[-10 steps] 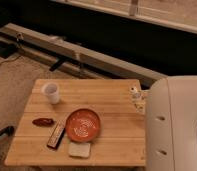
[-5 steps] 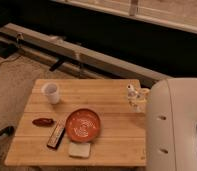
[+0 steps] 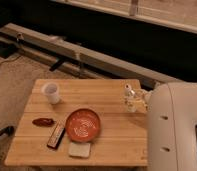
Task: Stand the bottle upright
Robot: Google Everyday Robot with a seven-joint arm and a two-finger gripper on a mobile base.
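The arm, a bulky white casing, fills the lower right of the camera view and overlaps the right edge of the table. The table is a light wooden slab top, standing on carpet in front of a long dark wall base.

An orange-red bowl sits near the middle of the table, toward the front. A white cup stands upright near the rear left corner. A pale flat block lies just in front of the bowl. A dark flat bar lies just left of the bowl, angled. A small reddish-brown item lies near the left edge.

The gripper is at the right edge of the table, just beside the arm casing. The bottle is at the gripper, roughly upright, cap uppermost. Jaw state: cannot tell; contact with the bottle cannot be confirmed.
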